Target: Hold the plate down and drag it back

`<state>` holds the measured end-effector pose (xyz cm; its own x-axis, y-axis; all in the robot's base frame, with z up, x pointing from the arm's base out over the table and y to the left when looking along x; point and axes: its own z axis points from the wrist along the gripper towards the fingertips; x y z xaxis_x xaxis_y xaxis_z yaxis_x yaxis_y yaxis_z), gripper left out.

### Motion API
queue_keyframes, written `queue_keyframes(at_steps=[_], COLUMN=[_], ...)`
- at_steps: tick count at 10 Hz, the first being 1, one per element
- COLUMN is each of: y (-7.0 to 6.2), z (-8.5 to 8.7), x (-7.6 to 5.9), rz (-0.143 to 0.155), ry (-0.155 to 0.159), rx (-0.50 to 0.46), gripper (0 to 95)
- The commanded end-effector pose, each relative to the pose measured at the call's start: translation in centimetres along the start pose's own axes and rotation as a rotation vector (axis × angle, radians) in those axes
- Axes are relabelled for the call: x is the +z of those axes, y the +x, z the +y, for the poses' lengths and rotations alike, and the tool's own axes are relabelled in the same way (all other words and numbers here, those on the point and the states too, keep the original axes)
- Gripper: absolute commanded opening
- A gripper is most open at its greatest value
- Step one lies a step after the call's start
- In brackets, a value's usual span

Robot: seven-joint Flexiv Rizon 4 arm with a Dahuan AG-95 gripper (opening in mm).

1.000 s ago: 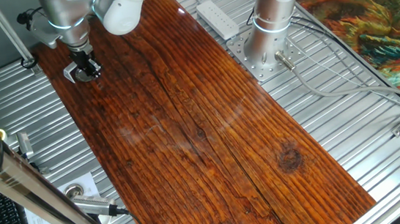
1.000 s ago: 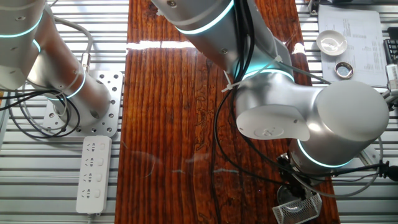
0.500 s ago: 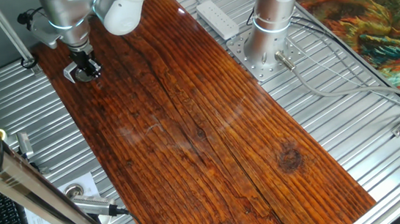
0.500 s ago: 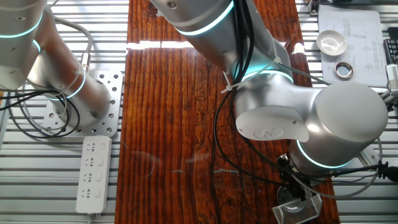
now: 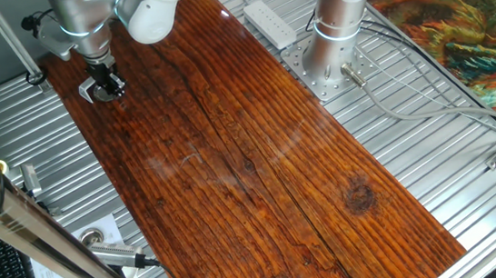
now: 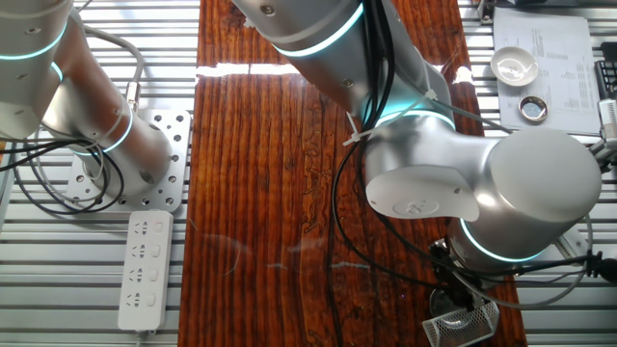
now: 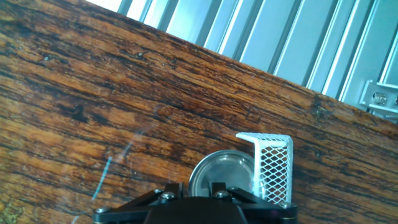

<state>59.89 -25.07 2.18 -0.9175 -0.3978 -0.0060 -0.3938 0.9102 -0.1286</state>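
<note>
at the bottom edge of the hand view, the dark body of the tool (image 7: 193,208) fills the frame, its fingertips hidden, so whether it is open or closed cannot be told. just above it lies the plate (image 7: 219,174), round and shiny, flat on the wooden desk (image 7: 93,93). touching its right side stands a white mesh bracket (image 7: 268,165). farther up, ribbed metal slats (image 7: 261,43) run past the desk's edge.

Plate (image 7: 221,174) lies on board (image 7: 124,112), touching bracket (image 7: 270,165).
</note>
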Motion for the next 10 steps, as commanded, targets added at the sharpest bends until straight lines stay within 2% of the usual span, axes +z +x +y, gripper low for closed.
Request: queue_keyframes(at_steps=[1,9,10], y=[-0.03,-0.06,-0.06], z=[0.00,0.16,0.16], x=[0.06,0.34,0.35], rz=[0.000,0.000,0.000], ry=[-0.001,-0.002,-0.002], rx=[-0.002,-0.004,-0.004], gripper=[19.0,19.0,0.0])
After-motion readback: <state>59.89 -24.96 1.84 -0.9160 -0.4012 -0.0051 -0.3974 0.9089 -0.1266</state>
